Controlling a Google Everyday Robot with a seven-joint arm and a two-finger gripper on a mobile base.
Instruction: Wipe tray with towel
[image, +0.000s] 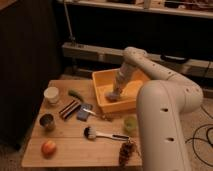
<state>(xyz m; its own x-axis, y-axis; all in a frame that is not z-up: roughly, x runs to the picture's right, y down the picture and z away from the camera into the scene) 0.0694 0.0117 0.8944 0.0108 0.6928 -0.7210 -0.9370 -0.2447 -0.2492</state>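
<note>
A yellow tray (102, 80) stands at the back right of the wooden table. A grey towel (112, 95) lies on the tray's floor toward its left front. My gripper (116, 89) reaches down into the tray and presses on the towel. The white arm (165, 100) comes in from the right and fills the lower right of the view.
On the table (65, 145) lie a white cup (51, 95), a green item (76, 94), a striped block (69, 108), a blue sponge (84, 112), a metal cup (47, 121), an apple (48, 148), a dish brush (102, 133), a green cup (130, 123) and a pinecone (126, 150).
</note>
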